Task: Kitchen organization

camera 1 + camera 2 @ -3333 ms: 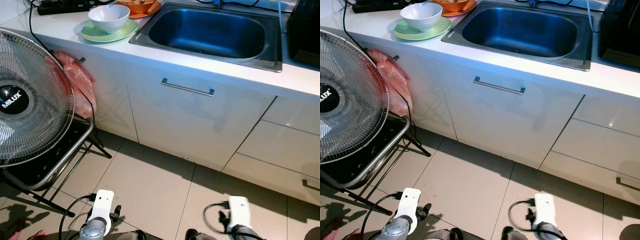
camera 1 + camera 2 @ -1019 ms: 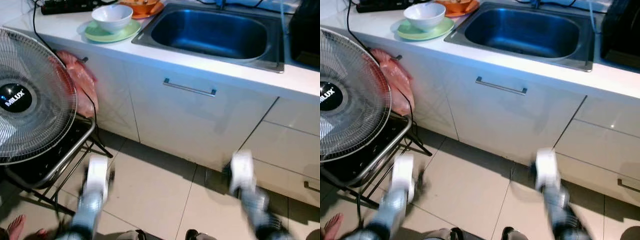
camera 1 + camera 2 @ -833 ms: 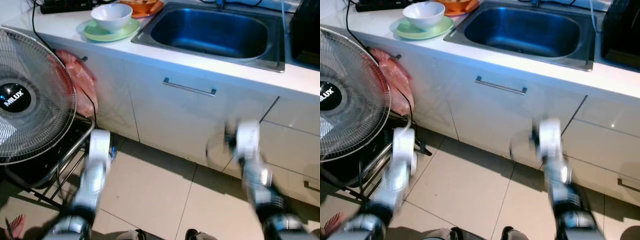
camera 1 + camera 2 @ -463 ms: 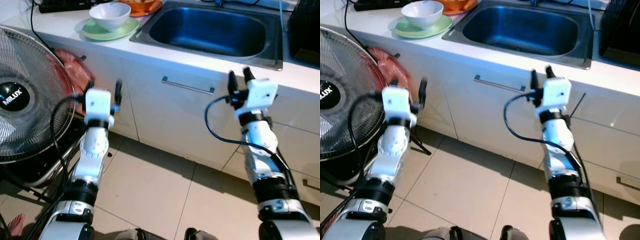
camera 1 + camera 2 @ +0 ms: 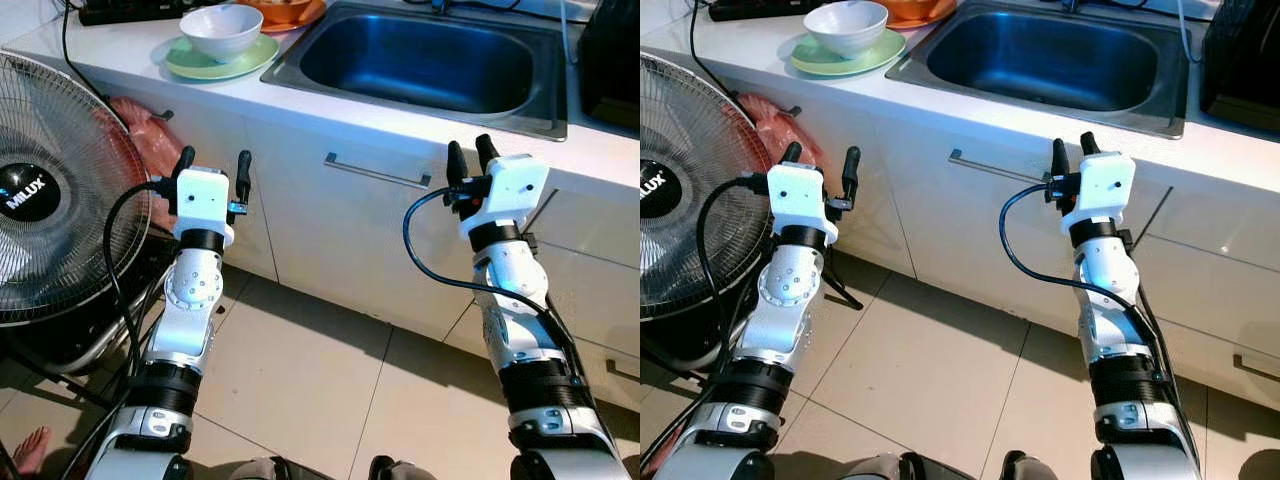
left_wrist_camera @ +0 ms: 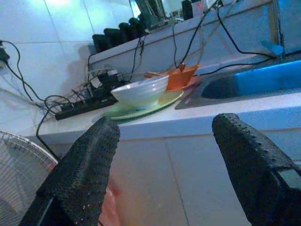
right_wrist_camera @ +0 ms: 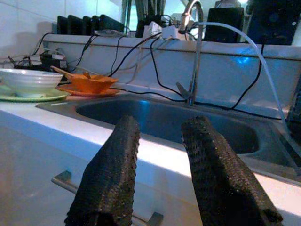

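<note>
1. The white kitchen surface [image 5: 130, 62] runs across the top of the head views, with white cabinet doors below it and a pale tiled floor [image 5: 300, 370] in front.
2. A stainless-steel sink [image 5: 420, 60] is sunk into the surface, right of centre; in the right wrist view its tap [image 7: 194, 52] stands at the back with a white hose arching off it.
3. A large Milux fan [image 5: 45, 190] stands on a black metal-framed chair [image 5: 95, 330] at the robot's left, and a pink plastic bag [image 5: 150, 140] hangs from the cabinet just behind it.
4. The cabinet door under the sink carries a horizontal metal handle [image 5: 377, 172].
5. A green plate [image 5: 215, 57] sits on the surface left of the sink, and a white bowl [image 5: 220, 32] rests on it — an orange dish [image 5: 285, 12] lies just behind, near the sink's corner.
6. A black power strip [image 5: 130, 10] lies at the back of the surface, with cables trailing from it.
7. The left gripper [image 5: 212, 170] is raised in front of the cabinet below the plate, its two black fingers [image 6: 84, 165] pointing forward and spread wide apart, holding nothing.
8. The right gripper [image 5: 1068, 155] is raised in front of the cabinet near the handle's right end — its fingers [image 7: 113, 169] stand a narrow gap apart, empty.
</note>
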{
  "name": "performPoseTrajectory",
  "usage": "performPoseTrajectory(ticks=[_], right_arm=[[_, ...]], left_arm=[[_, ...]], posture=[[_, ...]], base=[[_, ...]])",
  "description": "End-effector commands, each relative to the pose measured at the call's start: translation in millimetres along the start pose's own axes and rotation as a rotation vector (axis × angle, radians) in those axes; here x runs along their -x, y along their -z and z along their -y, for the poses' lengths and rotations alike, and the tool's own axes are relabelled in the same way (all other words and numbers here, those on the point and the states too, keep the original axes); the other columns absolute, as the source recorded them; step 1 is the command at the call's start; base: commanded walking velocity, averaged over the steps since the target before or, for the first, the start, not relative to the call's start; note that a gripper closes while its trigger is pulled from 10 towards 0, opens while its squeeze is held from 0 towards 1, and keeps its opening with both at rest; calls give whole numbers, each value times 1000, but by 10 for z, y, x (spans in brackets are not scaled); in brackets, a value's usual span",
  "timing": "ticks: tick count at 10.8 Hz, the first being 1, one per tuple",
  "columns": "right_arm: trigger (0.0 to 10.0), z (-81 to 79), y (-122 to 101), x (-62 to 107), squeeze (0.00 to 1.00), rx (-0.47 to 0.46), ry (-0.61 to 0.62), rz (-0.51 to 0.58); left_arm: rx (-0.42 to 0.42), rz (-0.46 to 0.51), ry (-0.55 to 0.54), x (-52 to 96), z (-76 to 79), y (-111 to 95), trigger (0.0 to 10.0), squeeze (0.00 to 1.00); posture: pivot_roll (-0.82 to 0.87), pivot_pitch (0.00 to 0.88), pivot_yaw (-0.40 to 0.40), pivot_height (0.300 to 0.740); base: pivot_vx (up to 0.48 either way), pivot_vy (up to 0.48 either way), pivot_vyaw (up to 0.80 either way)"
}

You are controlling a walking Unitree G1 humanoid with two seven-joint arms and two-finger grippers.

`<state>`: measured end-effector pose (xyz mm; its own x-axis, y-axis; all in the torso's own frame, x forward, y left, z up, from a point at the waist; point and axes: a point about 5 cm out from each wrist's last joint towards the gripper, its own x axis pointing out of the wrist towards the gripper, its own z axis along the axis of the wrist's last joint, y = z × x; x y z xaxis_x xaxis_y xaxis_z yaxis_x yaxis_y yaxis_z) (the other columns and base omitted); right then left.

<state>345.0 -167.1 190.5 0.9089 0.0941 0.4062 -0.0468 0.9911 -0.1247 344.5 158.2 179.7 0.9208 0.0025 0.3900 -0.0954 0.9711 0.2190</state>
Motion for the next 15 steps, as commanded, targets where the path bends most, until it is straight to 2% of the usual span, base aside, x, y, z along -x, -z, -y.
performPoseTrajectory(ticks=[1, 4, 9, 15], right_arm=[[10000, -17, -33, 8, 0, -4, -9, 8], [10000, -54, -47, 16, 0, 1, -21, 3], [10000, -129, -54, 22, 0, 4, -56, 1], [10000, -112, -57, 16, 0, 9, -52, -4]], left_arm=[[-7, 3, -14, 4, -16, -26, 10000, 0], [-3, 29, -9, -31, -1, -126, 10000, 0], [11, 34, 3, -31, 38, -161, 10000, 0], [13, 30, 11, -47, 55, -172, 10000, 0]], posture=[[-13, 129, 40, 740], [-10, 118, 45, 740], [-11, 108, 44, 740], [-11, 119, 44, 740]], base=[[352, 0, 0], [381, 0, 0], [383, 0, 0], [385, 0, 0]])
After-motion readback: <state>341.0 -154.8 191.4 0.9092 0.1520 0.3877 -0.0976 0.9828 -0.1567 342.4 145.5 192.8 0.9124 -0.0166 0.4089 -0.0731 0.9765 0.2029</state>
